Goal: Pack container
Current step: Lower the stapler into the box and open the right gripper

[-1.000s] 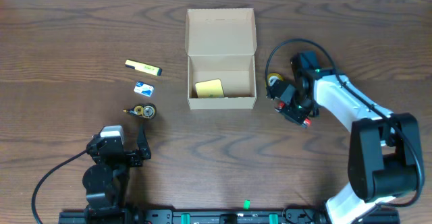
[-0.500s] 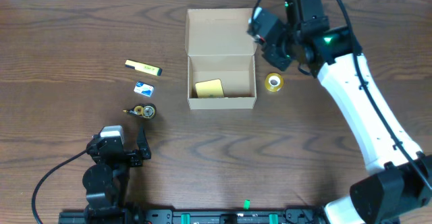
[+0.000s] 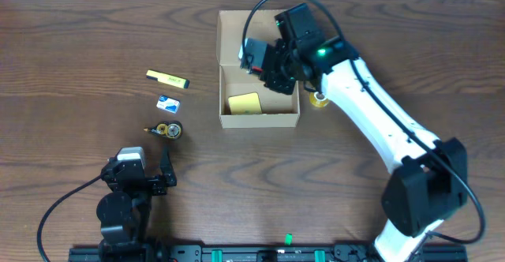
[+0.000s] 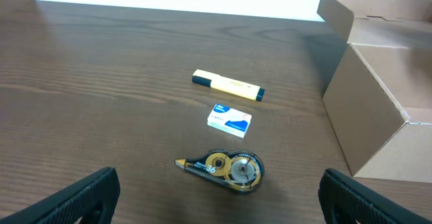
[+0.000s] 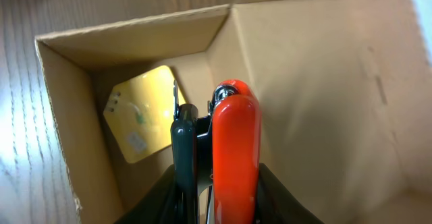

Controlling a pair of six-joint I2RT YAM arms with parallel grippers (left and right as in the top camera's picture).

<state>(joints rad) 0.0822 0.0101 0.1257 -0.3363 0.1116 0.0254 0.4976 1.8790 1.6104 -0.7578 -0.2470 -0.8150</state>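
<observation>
Evidently this is the drop-off step. The right pincer (image 3: 262, 60) hangs over the open container (image 3: 259, 121), which stands mid-worktop with its flap lid (image 3: 258, 28) laid back on the far side, so the opening is free from above. In the right wrist view the jaws are clamped on a red-and-black tool (image 5: 234, 146) I cannot identify for certain. It stands upright between them and points down into the container. That suits a straight lowering beside the yellow pad (image 5: 143, 121), which lies flat on the container floor toward the wall on the left arm's side.

A tape roll (image 3: 319, 98) sits on the worktop (image 3: 79, 25) just outside the container wall on the right arm's side, touching or nearly so.

Well apart from the container, on the left arm's side, lie a yellow highlighter (image 4: 227, 86), a small blue-and-white packet (image 4: 229, 119) and a correction-tape dispenser (image 4: 227, 169). The left pincer (image 4: 219, 207) is held well above the worktop near them, spread wide and empty, probably parked so as not to crowd the container. Packing looks far from finished.
</observation>
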